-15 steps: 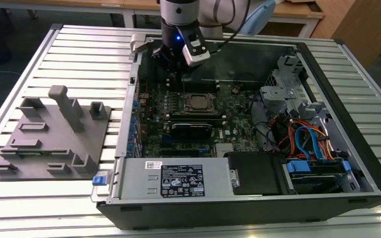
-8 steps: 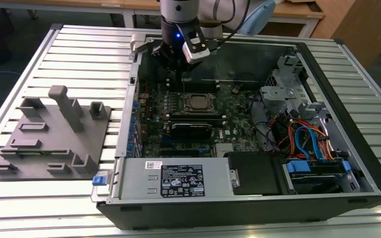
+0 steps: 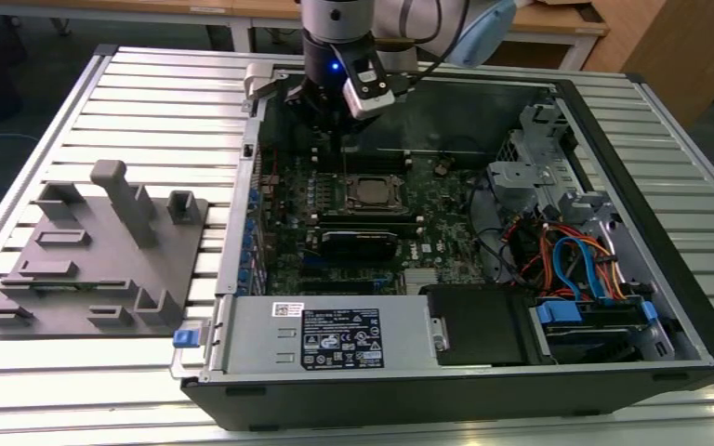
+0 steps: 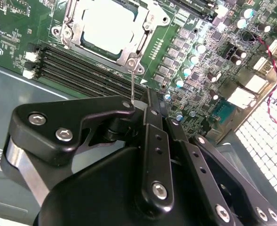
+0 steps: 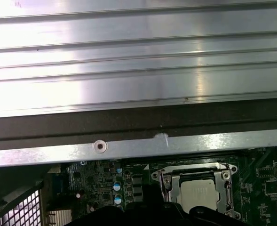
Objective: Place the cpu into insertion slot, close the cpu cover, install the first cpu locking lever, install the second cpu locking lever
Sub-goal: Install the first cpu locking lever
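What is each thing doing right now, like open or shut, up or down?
cpu: seated, its top showing through the cover's window.
cpu cover: closed flat over the cpu.
locking lever: raised, not latched down, with its free end at the jaws.
gripper: jaws look shut on the locking lever's end.
computer case: lying on its side, side panel off.

We record the silver-grey robot arm (image 3: 332, 23) hanging from the top of the exterior view, wrist near vertical. Its black linkage tool (image 3: 339, 135) points downward, fingers (image 4: 153, 117) pressed together in the second wrist view.
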`<action>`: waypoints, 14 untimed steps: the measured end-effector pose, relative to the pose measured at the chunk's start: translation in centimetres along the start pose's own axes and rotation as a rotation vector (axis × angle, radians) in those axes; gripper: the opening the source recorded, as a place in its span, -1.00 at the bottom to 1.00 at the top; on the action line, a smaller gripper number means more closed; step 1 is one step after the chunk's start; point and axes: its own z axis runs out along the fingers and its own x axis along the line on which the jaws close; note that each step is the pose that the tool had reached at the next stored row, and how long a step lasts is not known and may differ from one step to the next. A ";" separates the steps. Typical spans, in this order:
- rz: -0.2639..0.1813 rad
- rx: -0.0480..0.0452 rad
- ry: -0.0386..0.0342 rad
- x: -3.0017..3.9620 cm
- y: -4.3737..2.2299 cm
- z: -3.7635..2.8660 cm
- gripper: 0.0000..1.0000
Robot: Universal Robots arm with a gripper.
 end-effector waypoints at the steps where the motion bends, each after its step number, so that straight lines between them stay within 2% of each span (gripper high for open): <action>1: 0.000 -0.0001 0.0000 -0.01 0.00 0.00 -0.80; 14: 0.001 0.0000 0.0000 -0.55 0.07 0.02 -0.80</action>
